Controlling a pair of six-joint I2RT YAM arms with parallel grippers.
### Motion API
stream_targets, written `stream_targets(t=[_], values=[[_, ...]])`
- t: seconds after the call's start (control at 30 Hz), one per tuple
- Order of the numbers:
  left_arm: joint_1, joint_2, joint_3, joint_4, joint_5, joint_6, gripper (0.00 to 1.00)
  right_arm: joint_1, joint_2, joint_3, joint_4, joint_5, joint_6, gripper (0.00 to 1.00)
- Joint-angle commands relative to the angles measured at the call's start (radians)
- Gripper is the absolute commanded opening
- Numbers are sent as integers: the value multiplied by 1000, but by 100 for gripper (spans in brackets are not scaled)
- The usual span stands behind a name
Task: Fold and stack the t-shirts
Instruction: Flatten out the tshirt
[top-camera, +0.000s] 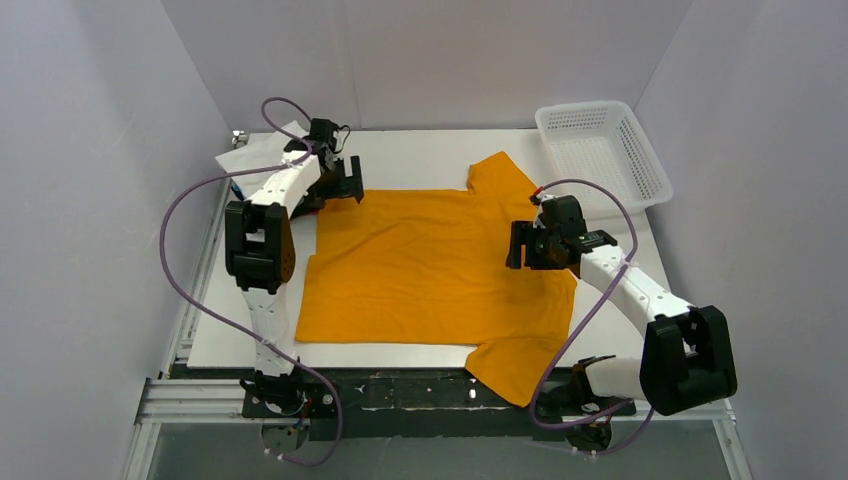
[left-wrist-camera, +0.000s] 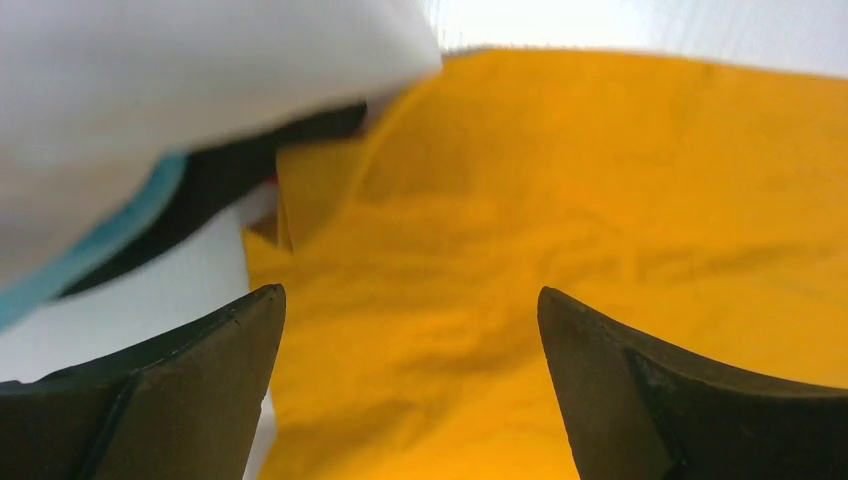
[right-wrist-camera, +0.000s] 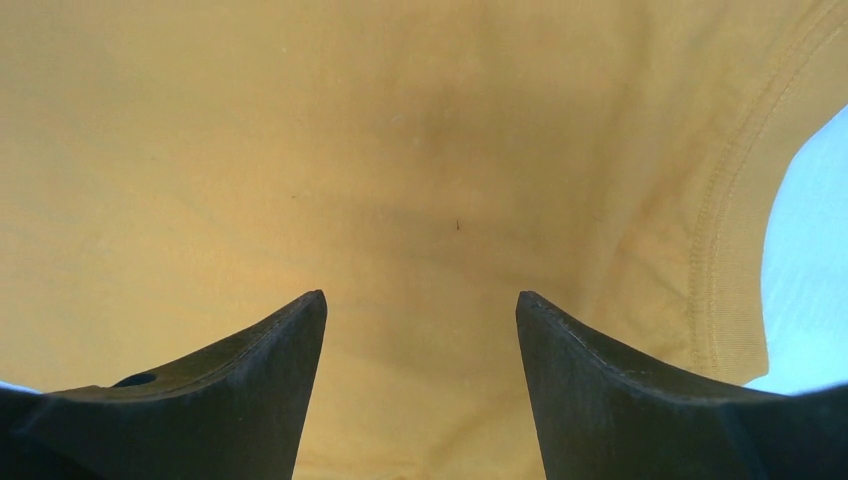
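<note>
- Your left gripper (top-camera: 347, 183) had its fingers (left-wrist-camera: 190, 390) spread wide apart, with nothing held between them.
- The orange shirt (top-camera: 430, 265) lay spread flat on the table (top-camera: 420, 150), under and ahead of those left fingers. A small turned-over flap of it showed just beyond the left-hand finger.
- The pile of folded shirts (top-camera: 262, 150) sat just beyond the left fingers and off to their left. It had a white shirt (left-wrist-camera: 150, 90) on top, then a teal shirt (left-wrist-camera: 90, 265) showing only its edge, and a black shirt (left-wrist-camera: 250, 165) underneath.
- Your right gripper (top-camera: 518, 247) was also open, fingers (right-wrist-camera: 230, 400) apart and gripping nothing.
- The orange shirt filled the space ahead of the right fingers. Its stitched hem ran to the right of the right-hand finger, with bare table past it.
- You could not tell whether either pair of fingertips touched the cloth.
- One sleeve (top-camera: 500, 172) lay beyond the right fingers. The other sleeve (top-camera: 510, 370) hung over the near table edge behind them.
- The white basket (top-camera: 600, 150) stood well beyond the right fingers, at the far right corner.
</note>
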Motion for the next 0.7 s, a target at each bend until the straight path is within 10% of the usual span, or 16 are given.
stream_targets(t=[0.0, 0.67], values=[[-3, -188, -111, -92, 104, -116, 98, 0, -51, 45, 44, 2, 20, 78], [-31, 32, -92, -154, 128, -246, 98, -27, 549, 544, 22, 88, 122, 78]])
